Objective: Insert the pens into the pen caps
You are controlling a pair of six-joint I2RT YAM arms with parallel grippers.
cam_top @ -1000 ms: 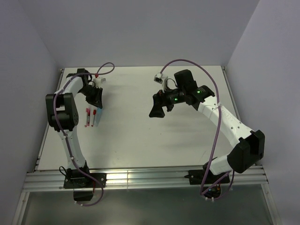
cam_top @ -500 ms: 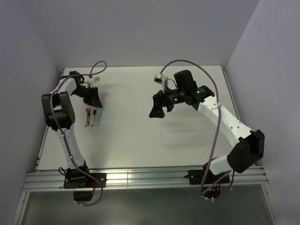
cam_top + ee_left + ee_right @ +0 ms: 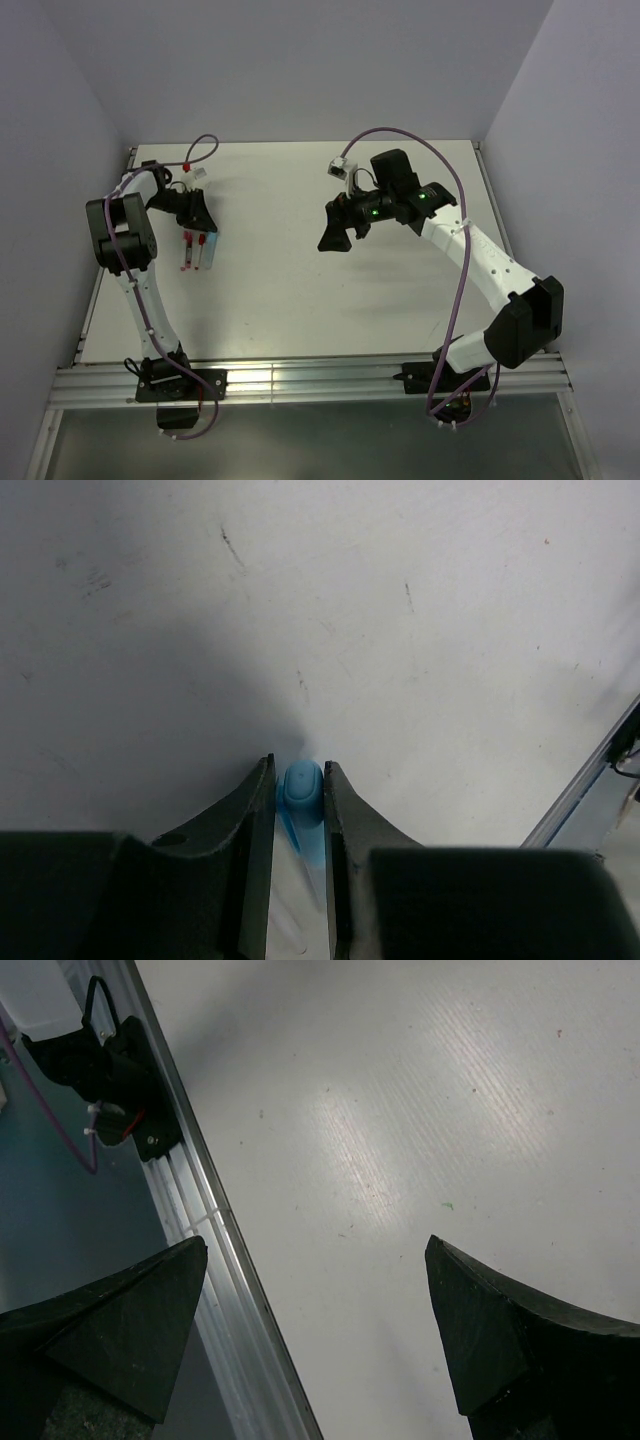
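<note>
My left gripper (image 3: 200, 222) is low over the table at the far left. In the left wrist view it (image 3: 298, 765) is shut on a light blue pen cap (image 3: 301, 788) with a clear barrel running back between the jaws. Two white pens with red ends (image 3: 186, 250) (image 3: 199, 248) lie side by side just in front of it, and the light blue piece (image 3: 209, 245) is to their right. My right gripper (image 3: 335, 240) is wide open and empty above the table's middle, and it also shows in the right wrist view (image 3: 316, 1245). No loose red caps show.
The table's metal edge rail runs along the front (image 3: 100, 270) and shows in the left wrist view (image 3: 590, 800) and the right wrist view (image 3: 210, 1230). A black arm base (image 3: 110, 1070) sits beyond that rail. A purple cable (image 3: 205, 148) loops behind the left wrist.
The left arm has swung its wrist leftward and its gripper has moved down to the far ends of the pens. The right arm has not moved.
</note>
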